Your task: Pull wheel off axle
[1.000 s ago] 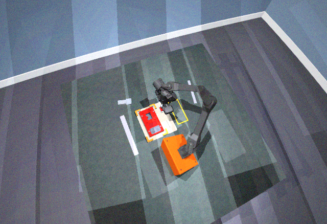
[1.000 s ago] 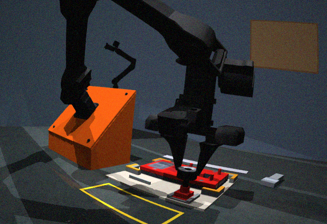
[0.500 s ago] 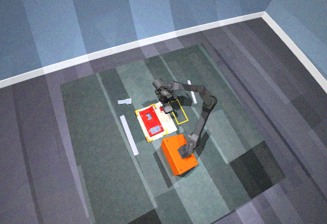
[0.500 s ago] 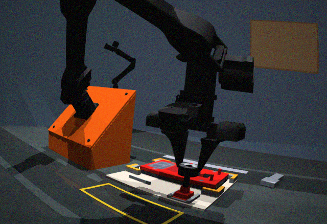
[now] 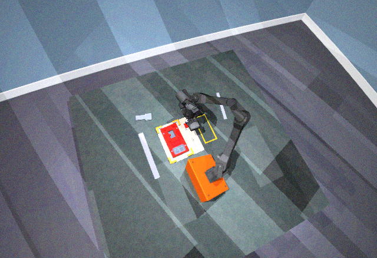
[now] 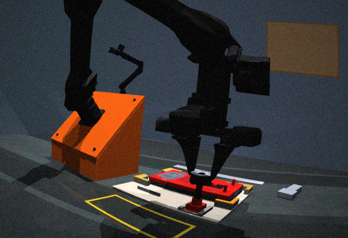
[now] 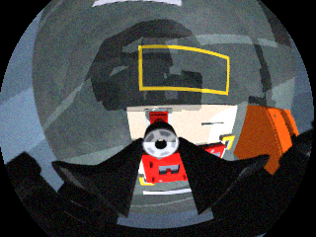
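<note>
The wheel (image 6: 196,180) (image 7: 171,149), black with a grey hub, is between the fingers of my gripper (image 6: 202,174) (image 7: 160,140), which is shut on it. It is level, high over the red base (image 6: 196,206) (image 7: 158,116), at the top end of the dark upright axle (image 6: 198,192). The axle's tip does not show above the wheel; whether it is still inside the hole, I cannot tell. The marked area, a yellow outline (image 5: 211,126) (image 6: 100,198) (image 7: 140,69), lies on the table beside the board. In the top view the arm hides the wheel.
A cream board (image 5: 196,144) (image 6: 174,201) carries the axle's base and a red plate (image 5: 174,141) (image 6: 157,176) with yellow corner pieces. The orange arm mount (image 5: 198,169) (image 6: 120,145) (image 7: 257,133) stands near the board. White strips (image 5: 148,155) (image 5: 221,106) and a pale piece (image 5: 144,116) (image 6: 289,192) lie around.
</note>
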`<state>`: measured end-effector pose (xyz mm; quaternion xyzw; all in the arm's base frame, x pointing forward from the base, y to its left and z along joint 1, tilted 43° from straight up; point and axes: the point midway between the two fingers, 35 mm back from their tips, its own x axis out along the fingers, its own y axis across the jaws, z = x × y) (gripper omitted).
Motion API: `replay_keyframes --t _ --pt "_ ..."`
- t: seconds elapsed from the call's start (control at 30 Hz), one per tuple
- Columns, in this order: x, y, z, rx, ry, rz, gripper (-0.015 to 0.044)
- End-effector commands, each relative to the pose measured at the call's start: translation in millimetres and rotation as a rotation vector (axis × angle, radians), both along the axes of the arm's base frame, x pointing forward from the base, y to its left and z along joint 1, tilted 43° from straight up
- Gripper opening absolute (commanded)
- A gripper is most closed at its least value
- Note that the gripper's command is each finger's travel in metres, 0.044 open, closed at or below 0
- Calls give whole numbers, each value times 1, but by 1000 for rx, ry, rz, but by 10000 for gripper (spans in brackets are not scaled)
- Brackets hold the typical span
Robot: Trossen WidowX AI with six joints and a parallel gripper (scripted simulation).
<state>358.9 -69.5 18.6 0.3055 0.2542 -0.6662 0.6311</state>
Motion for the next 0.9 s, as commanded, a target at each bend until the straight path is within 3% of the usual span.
replay_keyframes --t 0.0,0.43,0.87 --pt "0 1 1 2 -3 -4 0" --pt "-1 27 26 3 -3 -3 0" --pt "-27 -11 57 3 3 0 0"
